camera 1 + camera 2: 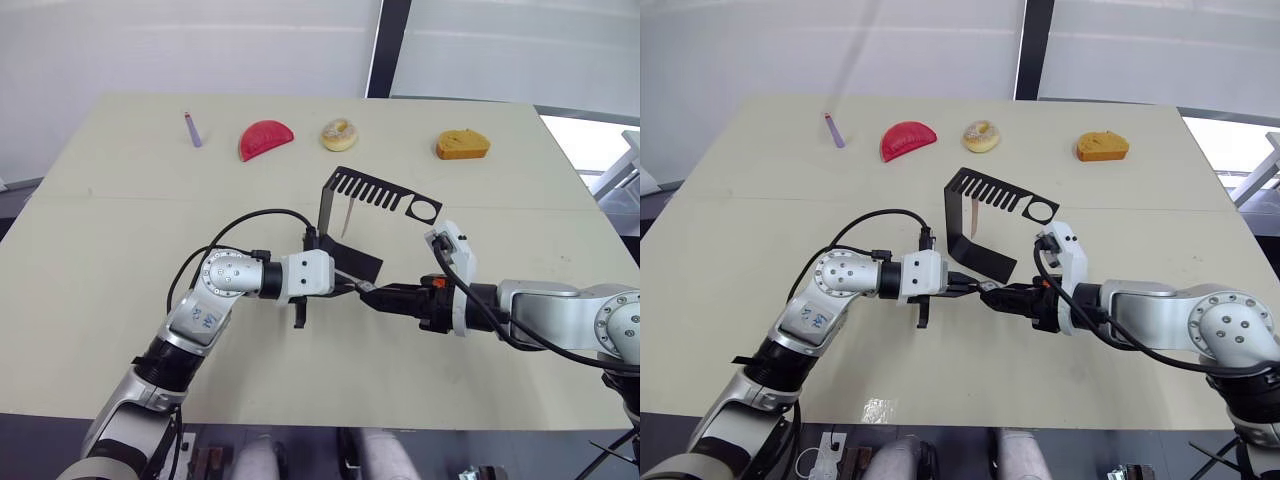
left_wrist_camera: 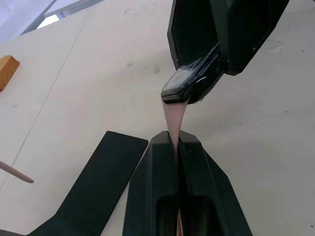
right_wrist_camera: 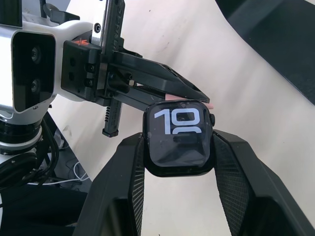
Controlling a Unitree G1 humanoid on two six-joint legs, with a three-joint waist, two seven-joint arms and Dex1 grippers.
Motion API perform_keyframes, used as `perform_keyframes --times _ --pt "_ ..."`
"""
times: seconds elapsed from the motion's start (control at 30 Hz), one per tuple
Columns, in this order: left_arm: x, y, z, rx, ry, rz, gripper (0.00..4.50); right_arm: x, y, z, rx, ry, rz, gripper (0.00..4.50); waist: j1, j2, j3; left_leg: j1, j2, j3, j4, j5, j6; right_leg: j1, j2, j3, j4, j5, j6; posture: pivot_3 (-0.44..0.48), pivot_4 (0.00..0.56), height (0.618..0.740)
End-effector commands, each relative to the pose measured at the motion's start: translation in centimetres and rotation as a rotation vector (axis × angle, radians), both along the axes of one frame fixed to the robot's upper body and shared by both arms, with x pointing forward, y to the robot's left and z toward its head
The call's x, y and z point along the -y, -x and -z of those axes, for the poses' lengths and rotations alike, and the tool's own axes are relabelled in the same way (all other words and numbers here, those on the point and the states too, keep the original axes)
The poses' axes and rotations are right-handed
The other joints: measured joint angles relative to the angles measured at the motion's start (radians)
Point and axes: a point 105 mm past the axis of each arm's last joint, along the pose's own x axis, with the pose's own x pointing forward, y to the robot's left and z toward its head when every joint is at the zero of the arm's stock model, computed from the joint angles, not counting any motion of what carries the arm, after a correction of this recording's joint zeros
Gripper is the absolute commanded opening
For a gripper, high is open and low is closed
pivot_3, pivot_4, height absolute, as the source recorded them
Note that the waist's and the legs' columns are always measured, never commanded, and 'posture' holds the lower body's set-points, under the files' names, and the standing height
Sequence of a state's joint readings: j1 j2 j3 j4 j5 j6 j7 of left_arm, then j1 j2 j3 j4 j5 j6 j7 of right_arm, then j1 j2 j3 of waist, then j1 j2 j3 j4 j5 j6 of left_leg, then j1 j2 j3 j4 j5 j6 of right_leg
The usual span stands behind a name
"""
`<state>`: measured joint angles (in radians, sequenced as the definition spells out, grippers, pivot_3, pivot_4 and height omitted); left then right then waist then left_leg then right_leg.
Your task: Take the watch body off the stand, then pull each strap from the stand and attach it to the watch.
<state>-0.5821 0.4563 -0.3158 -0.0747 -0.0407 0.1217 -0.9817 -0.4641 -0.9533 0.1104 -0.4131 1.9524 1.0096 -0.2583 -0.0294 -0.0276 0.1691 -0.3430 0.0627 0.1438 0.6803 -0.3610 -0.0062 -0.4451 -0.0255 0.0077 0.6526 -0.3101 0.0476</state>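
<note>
The black stand (image 1: pixel 370 192) rises at the table's middle, and one pale pink strap (image 1: pixel 345 216) still hangs from its comb arm. Just in front of the stand's base, my two grippers meet tip to tip. My right gripper (image 3: pixel 179 147) is shut on the watch body (image 3: pixel 179 138), whose screen shows light digits. Coming from the left, my left gripper (image 2: pixel 176 147) is shut on the other pink strap (image 2: pixel 174 120). That strap's free end reaches the edge of the watch body (image 2: pixel 186 83). Whether it is seated in the watch, I cannot tell.
Along the table's far side lie a purple stick (image 1: pixel 192 130), a red half-round piece (image 1: pixel 265 138), a donut (image 1: pixel 339 133) and an orange-yellow piece (image 1: pixel 462 145). The stand's flat base (image 2: pixel 98 182) lies close beside my left fingers.
</note>
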Motion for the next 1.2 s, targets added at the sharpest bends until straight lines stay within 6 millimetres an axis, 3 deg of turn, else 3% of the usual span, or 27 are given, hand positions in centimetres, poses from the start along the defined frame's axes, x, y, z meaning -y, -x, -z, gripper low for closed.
perform_keyframes --times 0.03,0.67,0.8,0.97,1.07,1.2 --pt "0.4 0.2 -1.8 0.065 0.040 0.029 0.03 0.3 -0.2 -0.5 0.021 0.011 0.007 1.49 0.000 0.000 0.000 0.000 0.000 0.000 0.000 0.000 0.000 0.000 0.000 0.000 0.000 0.000 0.000 0.000 0.150 0.737" --pt "0.0 0.0 -1.5 0.024 0.043 -0.006 0.03 -0.2 0.4 -0.9 0.036 0.003 -0.027 1.49 0.000 0.000 0.000 0.000 0.000 0.000 0.000 0.000 0.000 0.000 0.000 0.000 0.000 0.000 0.000 0.000 0.150 0.737" --pt "-2.4 0.1 -1.8 -0.058 0.035 -0.027 1.91 0.0 0.6 -1.3 0.129 0.071 -0.063 1.49 -0.004 0.000 0.000 0.000 0.000 0.000 0.000 0.000 0.000 -0.001 0.000 0.000 0.000 0.000 0.000 0.000 0.150 0.737" --pt "-6.4 3.1 -3.4 -0.308 0.064 0.092 4.44 0.1 1.9 -1.7 0.374 0.217 -0.198 1.49 -0.013 0.001 0.001 -0.001 0.001 -0.001 -0.001 0.000 0.000 -0.002 0.000 -0.001 0.000 0.000 -0.001 0.000 0.150 0.737" --pt "-7.2 4.0 -4.8 -0.397 0.093 0.149 4.44 0.0 3.2 -1.1 0.573 0.345 -0.344 1.49 0.001 0.001 0.001 -0.003 0.001 -0.004 0.001 0.000 0.000 -0.002 0.000 -0.003 -0.001 0.000 -0.001 0.000 0.150 0.737" --pt "-6.8 4.3 -5.4 -0.380 0.102 0.181 4.44 0.5 4.1 0.3 0.763 0.433 -0.503 1.49 0.006 0.001 0.000 -0.010 -0.001 -0.009 0.003 -0.001 0.001 -0.002 0.000 -0.007 -0.007 0.001 0.002 0.000 0.150 0.737"
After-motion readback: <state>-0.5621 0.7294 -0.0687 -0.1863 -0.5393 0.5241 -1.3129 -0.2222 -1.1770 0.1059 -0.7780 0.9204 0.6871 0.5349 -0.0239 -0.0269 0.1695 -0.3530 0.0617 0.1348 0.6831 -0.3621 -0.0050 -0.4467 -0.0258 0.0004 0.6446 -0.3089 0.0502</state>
